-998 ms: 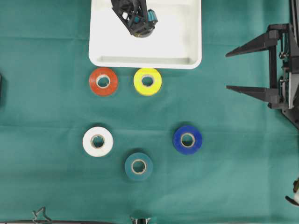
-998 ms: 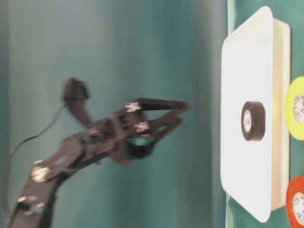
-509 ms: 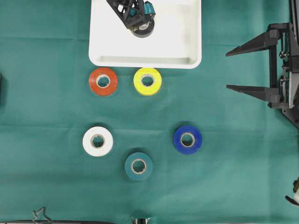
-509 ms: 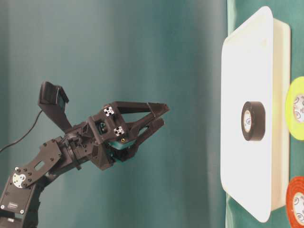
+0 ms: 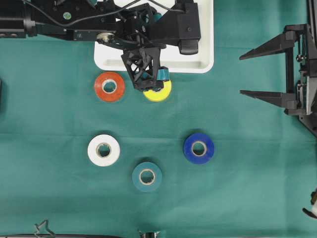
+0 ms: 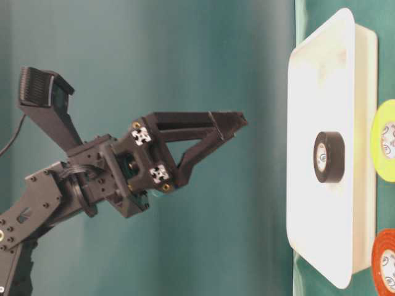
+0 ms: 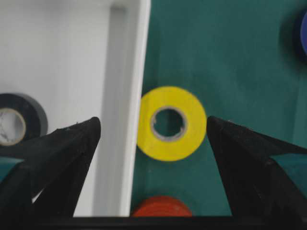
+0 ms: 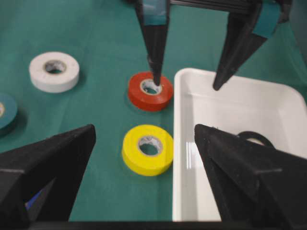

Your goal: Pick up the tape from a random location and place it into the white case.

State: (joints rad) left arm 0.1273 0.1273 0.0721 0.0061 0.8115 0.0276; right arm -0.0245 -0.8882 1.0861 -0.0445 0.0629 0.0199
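The white case (image 5: 203, 54) lies at the table's far edge, and a black tape (image 6: 328, 157) rests inside it. In the overhead view my left arm covers that roll. My left gripper (image 5: 148, 83) hangs open over the yellow tape (image 7: 171, 123), just outside the case's front rim (image 7: 128, 96), holding nothing. One finger (image 8: 156, 52) stands above the green cloth, the other over the case. White tape (image 5: 103, 149), teal tape (image 5: 146, 176) and blue tape (image 5: 198, 148) lie nearer the front. My right gripper (image 5: 241, 75) stays open and empty at the right edge.
A green cloth (image 5: 247, 188) covers the table. The left arm (image 5: 59, 25) stretches in from the far left across the case. A small metal clip (image 5: 43, 229) sits at the front left edge.
My left gripper has drawn away from the black tape inside the case and moved forward to above the yellow tape. The black tape stays in the case. The right arm has not moved.
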